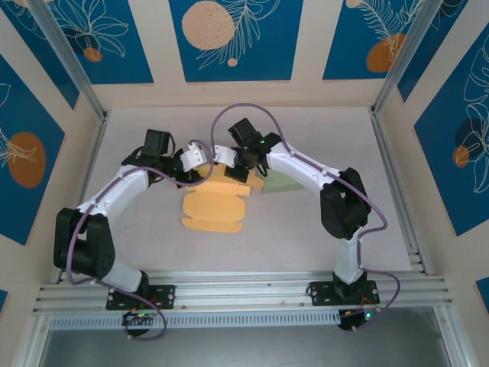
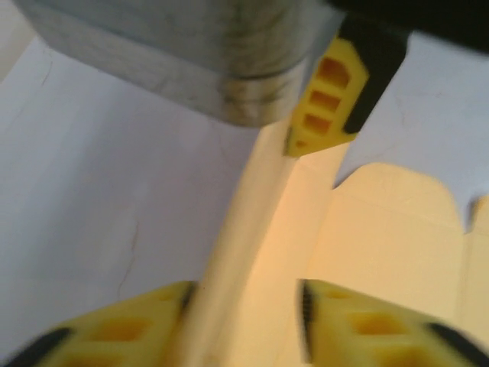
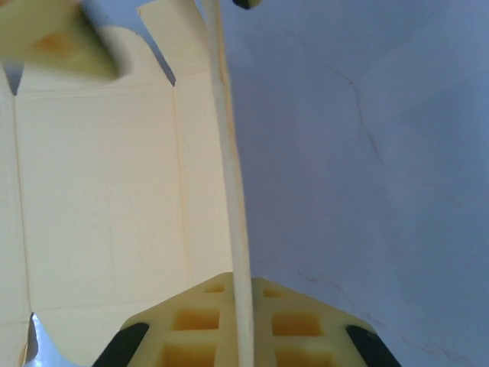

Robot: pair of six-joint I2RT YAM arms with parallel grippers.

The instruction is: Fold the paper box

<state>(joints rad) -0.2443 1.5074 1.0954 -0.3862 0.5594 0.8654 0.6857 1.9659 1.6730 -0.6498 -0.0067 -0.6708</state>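
No legible text anywhere (wall panels purely decorative).

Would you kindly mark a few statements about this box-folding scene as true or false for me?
1. The right gripper is shut on a raised flap of the paper box. True.
2. The paper box is blue. False: it is yellow.
3. The left gripper has a finger on either side of that flap. True.
4. The paper box is fully folded. False: most of it lies flat on the table.
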